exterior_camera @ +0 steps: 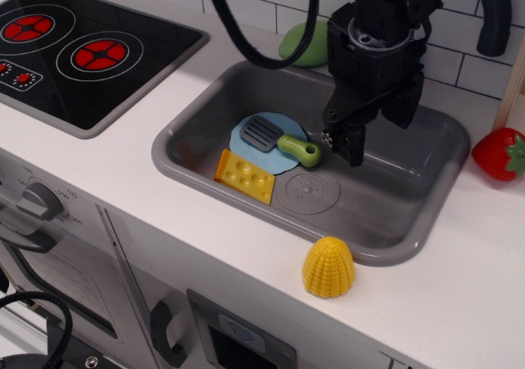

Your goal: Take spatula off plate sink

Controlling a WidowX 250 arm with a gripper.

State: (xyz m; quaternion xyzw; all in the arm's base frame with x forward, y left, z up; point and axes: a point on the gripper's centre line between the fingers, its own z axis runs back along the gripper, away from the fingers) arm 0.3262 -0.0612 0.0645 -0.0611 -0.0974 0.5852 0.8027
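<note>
Right now your gripper (351,143) hangs inside the sink (426,213), just beside the green handle end of the spatula (279,139), at about three o'clock from it; from this angle the fingers read as one dark mass, so you cannot tell whether they are parted or closed, and they hold nothing. The spatula lies across the plate (246,157), blade toward ten o'clock, handle poking over the rim toward four o'clock. The likeliest slip, in my judgement: coming in from the side could nudge that round, chunky handle so the tool spins or skates on the smooth plate, or drags the light plate along with it. A grip on the very tip may also squirt the handle out. Watch the yellow cheese wedge (244,176), which touches or overlaps the plate at six o'clock; pulling that way would catch it. The basin's back wall sits close at twelve o'clock, with a green toy (302,45) on the counter beyond. Your open room is the bare floor from three to five o'clock, past the drain disc (307,192). The corn (328,267) and strawberry (497,152) stand well clear on the counter.
</note>
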